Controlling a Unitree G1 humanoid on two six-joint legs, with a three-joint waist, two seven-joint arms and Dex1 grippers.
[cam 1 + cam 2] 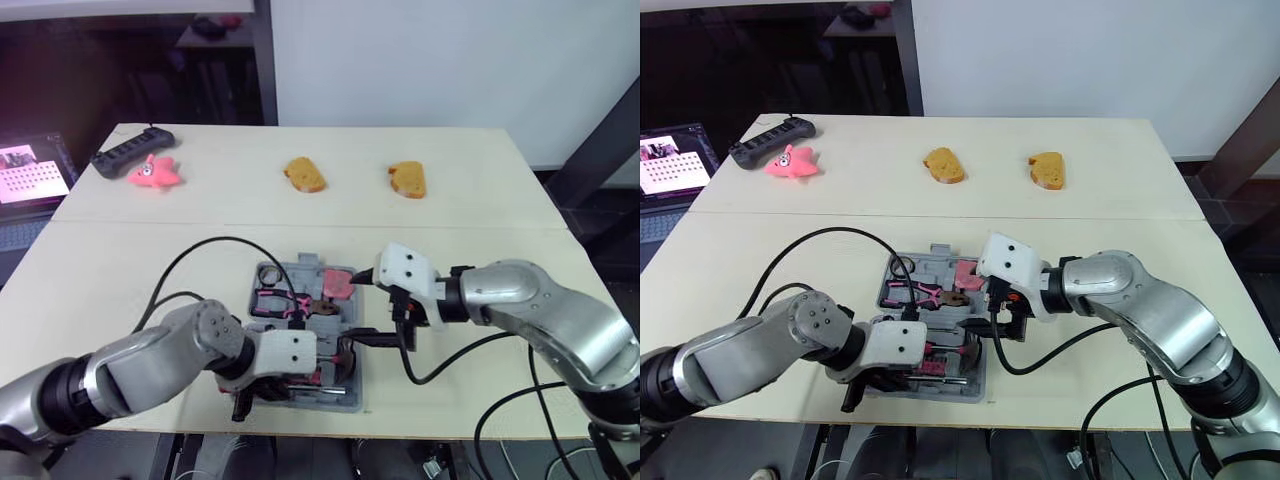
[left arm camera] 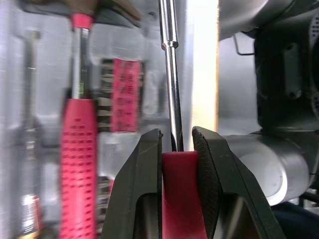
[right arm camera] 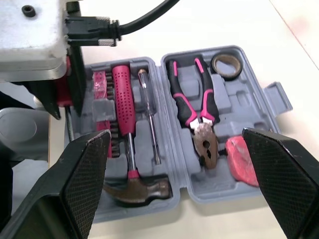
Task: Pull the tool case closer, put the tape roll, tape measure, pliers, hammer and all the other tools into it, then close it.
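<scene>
- Left gripper (image 2: 177, 137): jaws pressed onto the red handle of a screwdriver (image 2: 172, 74). They pinch it right at the end where the steel shaft emerges.
- Right gripper (image 3: 175, 134): jaws spread wide and empty, hovering over the open tool case (image 3: 259, 117).
- Location: the case lies open and flat at the near edge of the table (image 1: 450, 220). The screwdriver shaft runs along the outer edge of the half that holds the hammer (image 3: 122, 99), just beside the bit rack (image 3: 99, 82). Whether it is seated in its recess cannot be told.
- Already seated: the pliers (image 3: 199, 109), tape roll (image 3: 227, 64) and tape measure (image 3: 241, 162) are in the other half.
- Handling, as judged: the screwdriver is light and rigid. The polished shaft is likely slippery, and the handle offers the better grip. A hold this close to the shaft should give good control of the tip.
- Caution: the moulded recess looks tight, so a tilted shaft may ride up on the rim and block closing.
</scene>
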